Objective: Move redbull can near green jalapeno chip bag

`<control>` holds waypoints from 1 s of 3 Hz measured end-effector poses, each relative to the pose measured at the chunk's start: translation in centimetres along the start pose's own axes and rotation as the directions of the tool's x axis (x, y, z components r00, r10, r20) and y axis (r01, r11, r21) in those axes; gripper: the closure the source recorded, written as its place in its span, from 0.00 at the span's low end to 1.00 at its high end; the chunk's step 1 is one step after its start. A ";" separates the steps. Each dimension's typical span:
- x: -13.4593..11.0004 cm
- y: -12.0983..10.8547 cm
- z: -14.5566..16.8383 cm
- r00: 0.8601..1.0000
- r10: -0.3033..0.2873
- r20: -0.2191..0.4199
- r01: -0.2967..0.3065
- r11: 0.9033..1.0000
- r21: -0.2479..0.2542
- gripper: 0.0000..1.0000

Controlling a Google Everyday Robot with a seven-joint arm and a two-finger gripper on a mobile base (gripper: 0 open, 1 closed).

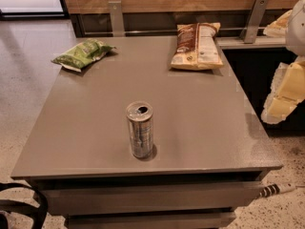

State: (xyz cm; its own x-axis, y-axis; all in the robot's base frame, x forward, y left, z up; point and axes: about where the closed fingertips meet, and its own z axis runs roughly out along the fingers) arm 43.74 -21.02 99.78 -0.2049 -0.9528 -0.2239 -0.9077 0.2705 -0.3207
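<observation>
The redbull can, a slim silver can with an open pull-tab top, stands upright near the front middle of the grey table. The green jalapeno chip bag lies flat at the table's far left corner, well apart from the can. My gripper shows as pale yellow-white parts at the right edge of the view, beyond the table's right side and far from the can. It holds nothing that I can see.
A larger brown-and-white chip bag lies at the far right of the table. A wooden wall with metal brackets runs behind. A dark cabinet stands to the right. Part of a black chair shows at the lower left.
</observation>
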 end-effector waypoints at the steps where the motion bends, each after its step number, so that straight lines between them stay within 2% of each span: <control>1: 0.0 0.0 0.0 1.000 0.000 0.000 0.000 1.000 0.000 0.00; 2: -0.2 0.2 -0.1 1.000 0.001 0.021 -0.001 1.000 -0.002 0.00; 3: -0.6 0.8 0.3 0.995 0.009 0.095 -0.007 1.000 -0.022 0.00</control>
State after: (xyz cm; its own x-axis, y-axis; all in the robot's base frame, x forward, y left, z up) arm 43.21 -20.19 99.41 -0.1777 -0.9328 -0.3135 -0.9139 0.2746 -0.2990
